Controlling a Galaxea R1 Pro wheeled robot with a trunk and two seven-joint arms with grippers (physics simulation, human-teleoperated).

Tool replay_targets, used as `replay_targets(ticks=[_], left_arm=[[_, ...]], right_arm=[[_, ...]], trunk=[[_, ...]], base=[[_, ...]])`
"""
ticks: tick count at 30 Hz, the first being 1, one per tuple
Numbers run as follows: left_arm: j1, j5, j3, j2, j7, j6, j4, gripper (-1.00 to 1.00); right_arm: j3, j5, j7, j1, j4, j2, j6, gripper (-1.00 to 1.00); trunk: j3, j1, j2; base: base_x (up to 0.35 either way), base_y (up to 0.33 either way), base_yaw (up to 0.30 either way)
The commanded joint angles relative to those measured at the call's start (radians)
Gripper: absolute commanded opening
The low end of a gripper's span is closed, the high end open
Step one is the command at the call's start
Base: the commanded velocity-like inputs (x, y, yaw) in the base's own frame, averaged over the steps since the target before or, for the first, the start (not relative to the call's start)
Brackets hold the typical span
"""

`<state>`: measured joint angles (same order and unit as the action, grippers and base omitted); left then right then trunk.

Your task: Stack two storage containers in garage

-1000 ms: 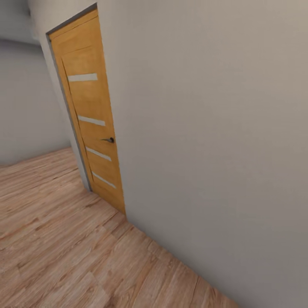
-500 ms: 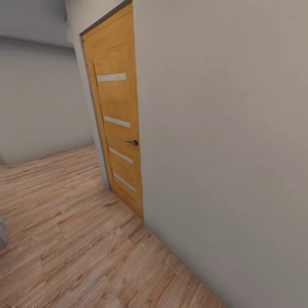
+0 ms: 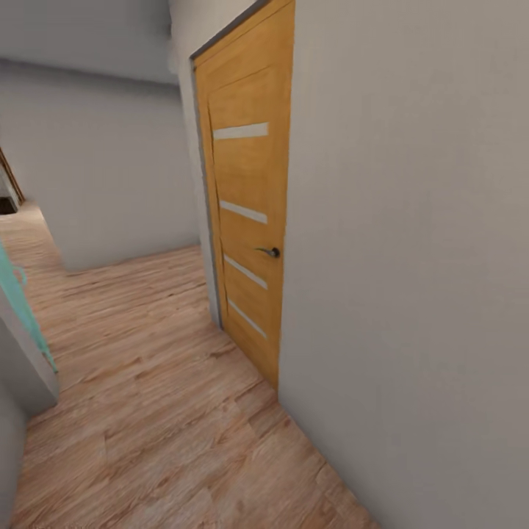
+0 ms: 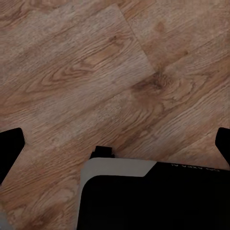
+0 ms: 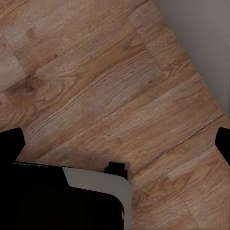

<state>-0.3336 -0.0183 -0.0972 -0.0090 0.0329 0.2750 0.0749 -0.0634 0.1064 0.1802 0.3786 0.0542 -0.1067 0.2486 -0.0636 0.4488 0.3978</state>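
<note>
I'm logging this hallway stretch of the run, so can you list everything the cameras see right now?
Door: one, orange-tan wood with four pale strips and a dark handle, shut, in the wall on the right.
Wall: pale grey, right side.
Far wall: pale grey, across the corridor.
Floor: light wood planks.
Teal-edged object: one, left edge, unidentifiable.
Left gripper: black fingertips wide apart, nothing between.
Right gripper: the same.

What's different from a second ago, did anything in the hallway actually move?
Only the camera has swung: the door has slid rightward across the head view, opening up more hallway and a teal-edged panel at the left. The door stays closed, the wood floor is unchanged. Both grippers hang open over floorboards.
</note>
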Motion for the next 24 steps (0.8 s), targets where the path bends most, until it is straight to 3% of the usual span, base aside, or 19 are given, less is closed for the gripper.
replay_targets(ticks=[1,24], left_arm=[[-0.002,-0.002,-0.006,0.0,0.001,0.007,0.005,1.0],[-0.002,-0.001,-0.006,0.0,0.002,0.006,0.005,1.0]], right_arm=[[-0.007,0.01,0.001,0.002,0.004,-0.001,0.008,1.0],[-0.007,0.012,0.001,0.002,0.004,-0.001,0.008,1.0]], trunk=[[-0.002,0.001,0.002],[-0.002,0.001,0.002]], base=[[0.304,0.108,0.3],[0.304,0.11,0.291]])
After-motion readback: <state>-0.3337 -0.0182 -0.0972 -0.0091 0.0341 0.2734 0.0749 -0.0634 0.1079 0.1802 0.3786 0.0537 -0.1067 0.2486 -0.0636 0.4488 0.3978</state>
